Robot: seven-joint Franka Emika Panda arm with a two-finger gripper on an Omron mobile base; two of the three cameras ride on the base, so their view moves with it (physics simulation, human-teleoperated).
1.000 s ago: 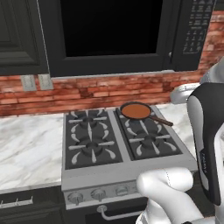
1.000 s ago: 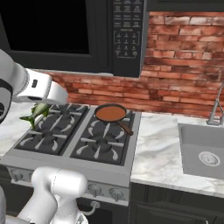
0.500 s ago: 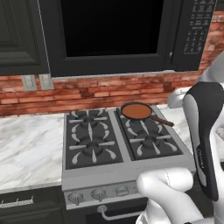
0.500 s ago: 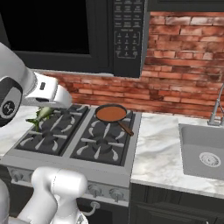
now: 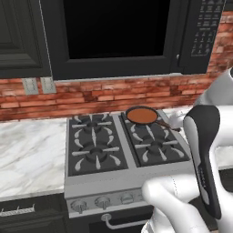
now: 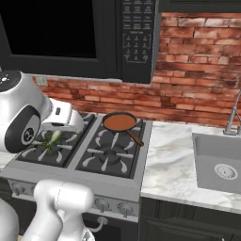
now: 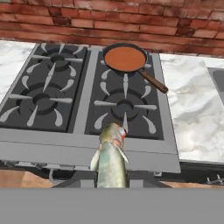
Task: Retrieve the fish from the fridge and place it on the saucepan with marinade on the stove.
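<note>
- The pincer hangs at the near edge of the scene, clamped on the fish; in the hand view the fish juts forward from between the finger tips, head toward the cooktop, its body hiding most of the grip.
- In the right base view the fish shows as a pale green smear at the end of the white arm, over the left half of the stove, so it sits well short of its target.
- The stove lies just beyond and below the fish: steel front lip nearest, then the black grates over four burners.
- The saucepan sits on the far right burner, its dark handle pointing near and right toward the marble counter.
- The marinade fills it as a flat orange-brown disc; the same pan shows in the left base view at the back right of the cooktop.
- Risk, as I judge it: the fish is long and slim and is held around its middle, so a quick swing could let it pivot or slip out and land on the grates or front lip.
- Letting go too early, or off to the left, would drop it on a bare burner instead of in the marinade.
- Coming in low could knock the handle and shove the pan off its burner; dropping from high could splash marinade.
- Farthest back stands the red brick wall.
</note>
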